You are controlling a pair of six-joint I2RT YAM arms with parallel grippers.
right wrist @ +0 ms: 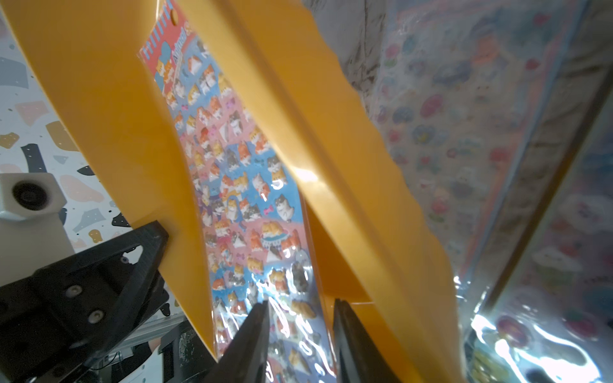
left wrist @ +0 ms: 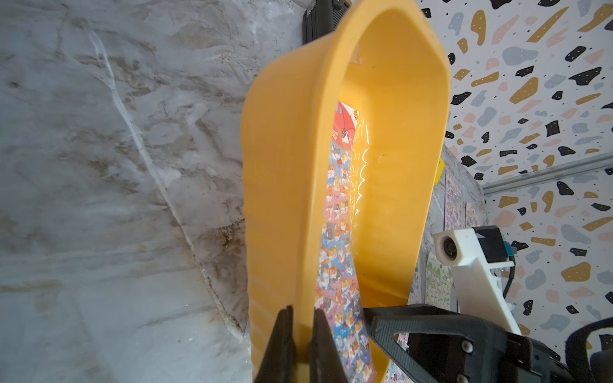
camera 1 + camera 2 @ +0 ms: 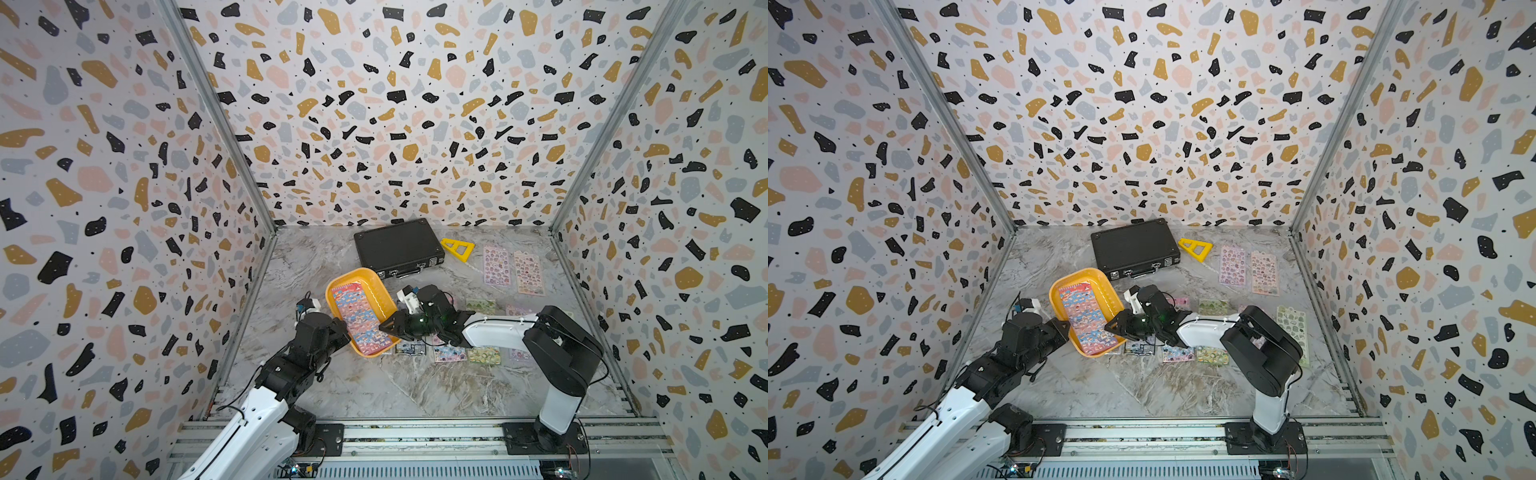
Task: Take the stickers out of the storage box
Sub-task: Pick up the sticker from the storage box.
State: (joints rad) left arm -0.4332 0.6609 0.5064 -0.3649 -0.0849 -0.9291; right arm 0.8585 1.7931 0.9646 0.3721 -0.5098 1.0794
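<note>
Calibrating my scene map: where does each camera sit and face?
Both top views: high behind the arm bases, facing forward and down at the table; left arm and right arm show.
Left wrist: on the left arm, facing along the left tool, shut on the storage box rim; right wrist camera shows.
Right wrist: on the right arm, facing along the open right tool into the box; left wrist camera shows.
Shared: all show the box's sticker sheet.

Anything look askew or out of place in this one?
The storage box looks tipped rather than flat on the table; the left gripper is shut on its side wall. One sticker sheet lies inside it, with the right gripper open at the sheet's near end.
</note>
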